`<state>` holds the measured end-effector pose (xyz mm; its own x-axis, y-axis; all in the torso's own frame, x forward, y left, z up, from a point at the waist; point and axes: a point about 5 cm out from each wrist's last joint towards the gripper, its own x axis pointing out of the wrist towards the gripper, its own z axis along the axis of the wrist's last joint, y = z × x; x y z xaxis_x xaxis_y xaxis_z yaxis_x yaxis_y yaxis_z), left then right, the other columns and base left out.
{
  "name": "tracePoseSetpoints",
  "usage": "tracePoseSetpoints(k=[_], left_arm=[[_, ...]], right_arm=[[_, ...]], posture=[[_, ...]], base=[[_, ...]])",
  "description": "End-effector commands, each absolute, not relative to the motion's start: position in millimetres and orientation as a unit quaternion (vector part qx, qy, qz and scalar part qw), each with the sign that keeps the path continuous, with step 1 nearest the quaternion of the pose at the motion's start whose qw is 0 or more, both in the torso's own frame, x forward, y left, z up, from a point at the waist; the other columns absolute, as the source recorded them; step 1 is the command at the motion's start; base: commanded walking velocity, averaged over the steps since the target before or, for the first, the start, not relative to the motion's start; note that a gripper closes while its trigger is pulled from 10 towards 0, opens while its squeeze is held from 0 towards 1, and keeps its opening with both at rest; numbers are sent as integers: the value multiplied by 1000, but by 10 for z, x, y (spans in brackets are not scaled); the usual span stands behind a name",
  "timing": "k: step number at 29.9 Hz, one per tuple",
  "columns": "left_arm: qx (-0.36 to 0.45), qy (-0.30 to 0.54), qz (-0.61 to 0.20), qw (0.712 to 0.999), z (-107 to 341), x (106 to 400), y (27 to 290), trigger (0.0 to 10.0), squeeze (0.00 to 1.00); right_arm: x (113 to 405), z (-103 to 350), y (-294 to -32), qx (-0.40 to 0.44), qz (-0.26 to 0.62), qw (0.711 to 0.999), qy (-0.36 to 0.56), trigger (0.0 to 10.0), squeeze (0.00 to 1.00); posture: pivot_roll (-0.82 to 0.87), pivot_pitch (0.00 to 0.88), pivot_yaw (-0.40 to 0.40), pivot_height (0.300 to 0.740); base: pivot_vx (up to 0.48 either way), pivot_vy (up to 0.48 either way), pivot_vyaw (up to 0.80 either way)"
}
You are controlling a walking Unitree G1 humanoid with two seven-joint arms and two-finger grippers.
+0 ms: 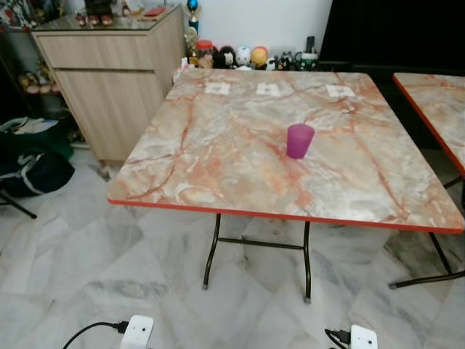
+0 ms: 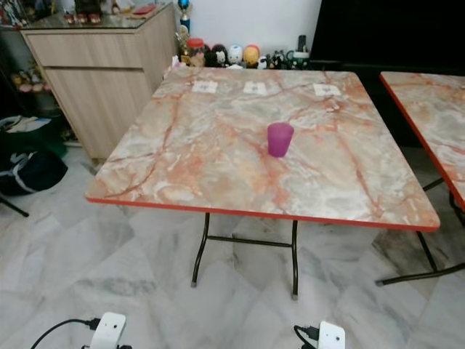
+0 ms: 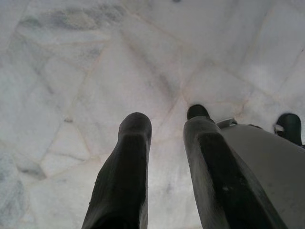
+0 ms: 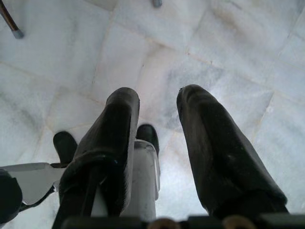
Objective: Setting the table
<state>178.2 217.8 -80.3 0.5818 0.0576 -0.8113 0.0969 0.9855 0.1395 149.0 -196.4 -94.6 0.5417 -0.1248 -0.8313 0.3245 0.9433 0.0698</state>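
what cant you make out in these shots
- Inside of the purple cup: both eye views look from the side, so its contents stay hidden.
- White labels on the table: print too small.
- Second table: cut off by the eye views' right edge.

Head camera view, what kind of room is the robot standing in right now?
Probably a home dining or living area: a marble-patterned folding table holding a purple cup, a wooden cabinet beside it, and small figurines along the wall.

One purple cup point(image 1: 299, 140), two tables point(image 1: 218, 153).
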Motion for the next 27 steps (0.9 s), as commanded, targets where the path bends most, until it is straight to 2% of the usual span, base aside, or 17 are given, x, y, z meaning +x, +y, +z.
tracePoseSetpoints(k=[1,9,16,27], left_arm=[[84,458,-7,885,-810,1762,2191,10000,0],[90,451,-7,888,-799,1775,2196,10000,0],[77,442,-8,893,-787,1787,2201,10000,0],[72,447,1,892,-795,1773,2210,10000,0]], right_arm=[[1459,-963,-1963,116,-136,867,465,10000,0],[1394,-999,-1924,127,-134,862,472,10000,0],[1407,-1018,-1752,135,-107,862,476,10000,0],[1397,-1018,-1793,128,-110,863,476,10000,0]], posture=[[17,0,6,740],[13,0,8,740],[11,0,13,740],[8,1,10,740]], base=[[0,0,0],[0,0,0],[0,0,0],[0,0,0]])
